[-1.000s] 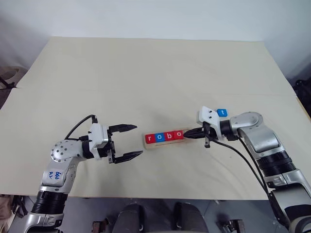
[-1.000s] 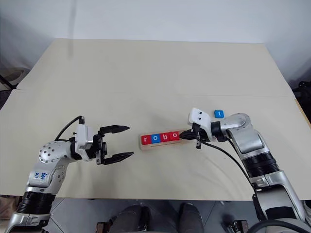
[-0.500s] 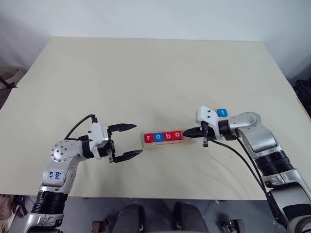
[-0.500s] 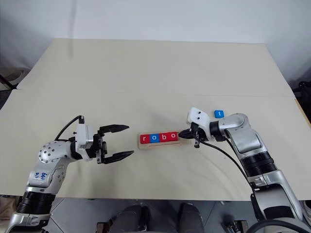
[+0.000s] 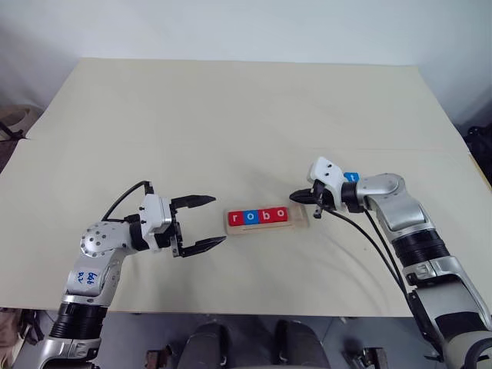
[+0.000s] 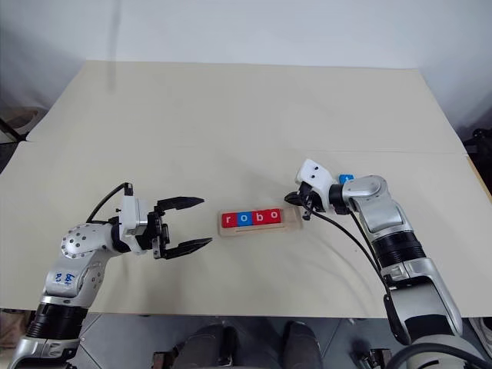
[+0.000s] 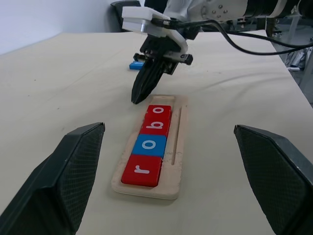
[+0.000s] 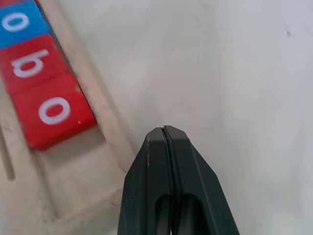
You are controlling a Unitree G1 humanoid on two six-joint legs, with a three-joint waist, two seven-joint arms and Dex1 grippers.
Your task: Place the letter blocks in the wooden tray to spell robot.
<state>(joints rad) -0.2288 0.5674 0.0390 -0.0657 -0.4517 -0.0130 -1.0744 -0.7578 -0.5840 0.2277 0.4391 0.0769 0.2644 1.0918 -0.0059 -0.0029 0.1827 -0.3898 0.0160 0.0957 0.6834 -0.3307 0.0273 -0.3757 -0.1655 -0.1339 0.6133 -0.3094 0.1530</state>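
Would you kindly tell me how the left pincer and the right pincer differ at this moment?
The left pincer is open with its fingers spread wide; the right pincer is shut, fingers pressed together. The left one hangs apart from the wooden tray's r end; the right one hovers close to the empty end, beside the last o block. Both hold nothing.

Pale beige table, matte, with a faint seam running across its width at mid-depth. White wall behind the far edge. Dark chair partly visible past the far corner in the left wrist view. Grey floor below the near edge.
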